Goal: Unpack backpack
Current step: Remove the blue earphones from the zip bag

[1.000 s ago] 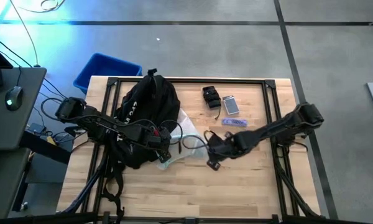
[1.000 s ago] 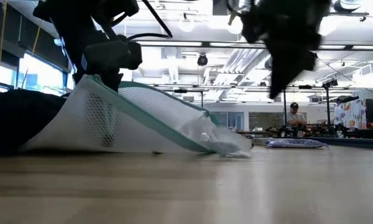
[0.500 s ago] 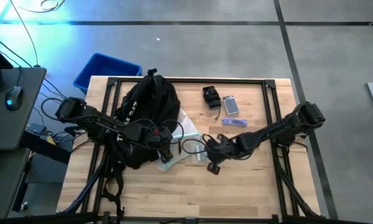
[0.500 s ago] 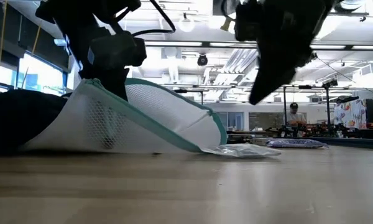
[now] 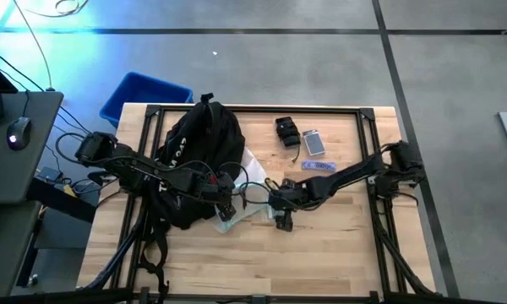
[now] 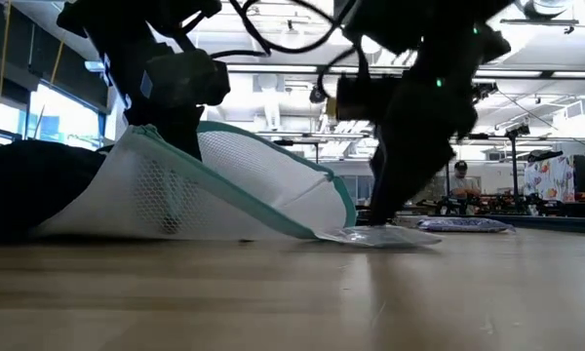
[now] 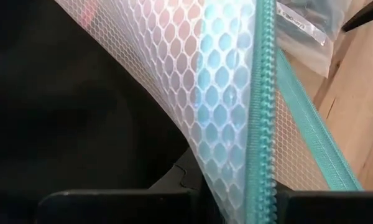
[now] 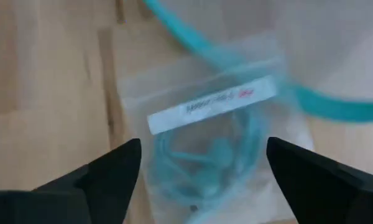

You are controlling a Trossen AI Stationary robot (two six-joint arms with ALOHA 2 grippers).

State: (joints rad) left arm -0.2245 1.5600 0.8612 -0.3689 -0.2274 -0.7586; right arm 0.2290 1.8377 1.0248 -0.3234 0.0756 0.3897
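The black backpack (image 5: 194, 156) lies on the table's left part. A white mesh pouch (image 6: 224, 190) with a teal zipper leans out from it, with my left gripper (image 5: 226, 205) shut on it. Right of the pouch, a clear plastic bag (image 8: 217, 143) holding a teal cord lies flat on the wood. My right gripper (image 8: 208, 177) is open and low over this bag (image 6: 380, 235), one finger at each side of it. My left gripper pinches the pouch at its zipper edge (image 7: 258, 186) between its two fingers, coming from above at a slant. That edge (image 6: 161, 136) is held raised. The pouch's lower side rests on the table, and its left end is against the backpack. My right gripper: I cannot tell whether its fingertips touch the clear bag.
A blue bin (image 5: 144, 95) stands off the table's far left corner. A black item (image 5: 286, 129), a small flat device (image 5: 313, 142) and a blue packet (image 5: 318, 165) lie at the far right. A person (image 6: 460, 177) sits in the room behind.
My right gripper has come down and toward the table's left onto the clear bag, rolling as it went, and has opened. The pouch's free right end has sprung up into a bulge, while the end my left gripper holds has stayed put. The clear bag now lies flat beside it.
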